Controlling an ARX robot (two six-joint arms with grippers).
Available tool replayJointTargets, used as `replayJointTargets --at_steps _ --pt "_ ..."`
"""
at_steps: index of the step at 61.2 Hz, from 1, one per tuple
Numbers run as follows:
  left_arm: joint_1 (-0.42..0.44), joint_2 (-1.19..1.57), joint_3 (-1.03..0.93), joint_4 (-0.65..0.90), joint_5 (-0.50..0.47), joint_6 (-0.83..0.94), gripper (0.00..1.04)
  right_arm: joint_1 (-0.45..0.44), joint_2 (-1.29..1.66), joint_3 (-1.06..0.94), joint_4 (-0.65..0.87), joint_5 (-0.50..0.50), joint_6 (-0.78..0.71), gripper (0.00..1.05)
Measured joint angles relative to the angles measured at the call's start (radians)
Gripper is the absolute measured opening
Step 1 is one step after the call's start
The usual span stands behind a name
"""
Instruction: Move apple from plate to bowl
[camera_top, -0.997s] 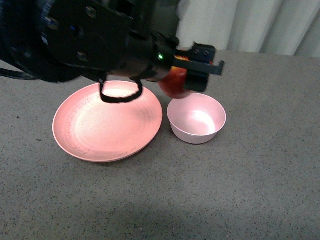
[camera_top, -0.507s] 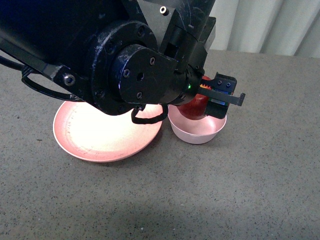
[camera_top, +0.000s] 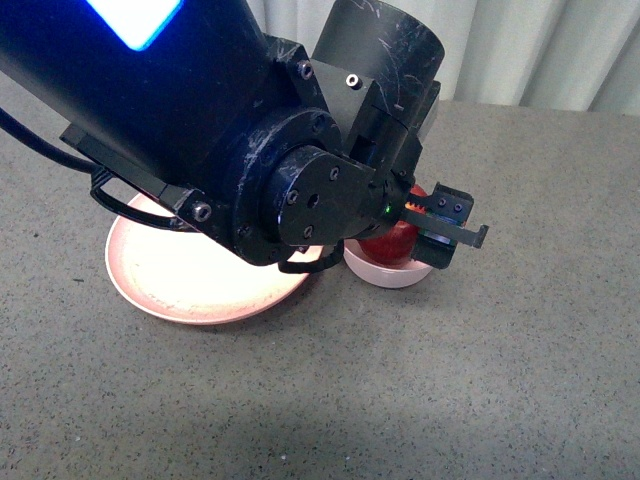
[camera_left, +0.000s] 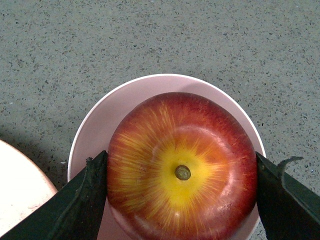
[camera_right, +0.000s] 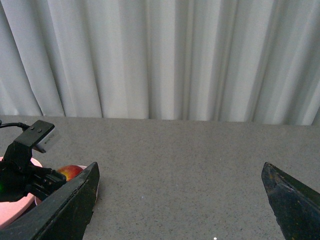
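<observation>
clearly the left gripper (camera_left: 179, 165) is closed on the apple (camera_left: 182, 167), one dark finger pressed to each side of the fruit, the jaws spread only as wide as the apple itself. seen from the left wrist, the apple is stem up, its yellow patch around the stem, and it sits right over the bowl (camera_left: 150, 82), covering most of the bowl's opening. in the front view the apple (camera_top: 395, 240) is low in the pale pink bowl (camera_top: 390, 275), between the gripper fingers; whether it rests on the bowl's bottom cannot be told.

the right gripper (camera_right: 180, 200) is spread wide with nothing between its fingers, held above bare desk (camera_right: 190, 160) to the right, well apart from the bowl.

the salmon pink plate (camera_top: 190, 285) lies on the desk just left of the bowl, largely hidden behind the left arm (camera_top: 200, 120); the part that shows has nothing on it. a pale curtain (camera_right: 150, 55) hangs at the far edge of the desk.
</observation>
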Motion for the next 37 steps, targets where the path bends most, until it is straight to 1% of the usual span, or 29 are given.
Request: replayJointTargets --at_steps 1,5,8,9,12,23,26,31,37 --pt "0.0 0.0 0.0 0.002 -0.005 0.001 0.78 0.0 0.0 0.0 0.0 0.0 0.0 0.95" --pt "-0.002 0.0 -0.001 0.014 -0.017 -0.001 0.88 0.0 0.0 0.0 0.0 0.0 0.0 0.95" --pt "-0.002 -0.005 -0.002 0.021 -0.018 -0.002 0.99 0.0 0.0 0.0 0.0 0.0 0.0 0.95" --pt "-0.002 -0.008 -0.002 0.023 -0.021 0.0 1.0 0.0 0.0 0.0 0.0 0.0 0.0 0.95" --pt "-0.003 -0.022 -0.011 0.036 -0.032 -0.003 0.97 0.0 0.0 0.0 0.0 0.0 0.0 0.95" --pt "0.001 -0.098 -0.061 0.061 -0.063 -0.021 0.98 0.0 0.0 0.0 0.0 0.0 0.0 0.95" --pt "0.004 -0.143 -0.093 0.078 -0.086 -0.034 0.98 0.0 0.0 0.0 0.0 0.0 0.0 0.95" --pt "0.009 -0.224 -0.153 0.111 -0.097 -0.063 0.98 0.0 0.0 0.0 0.0 0.0 0.0 0.95" --pt "0.019 -0.347 -0.254 0.159 -0.148 -0.089 0.98 0.0 0.0 0.0 0.0 0.0 0.0 0.95"
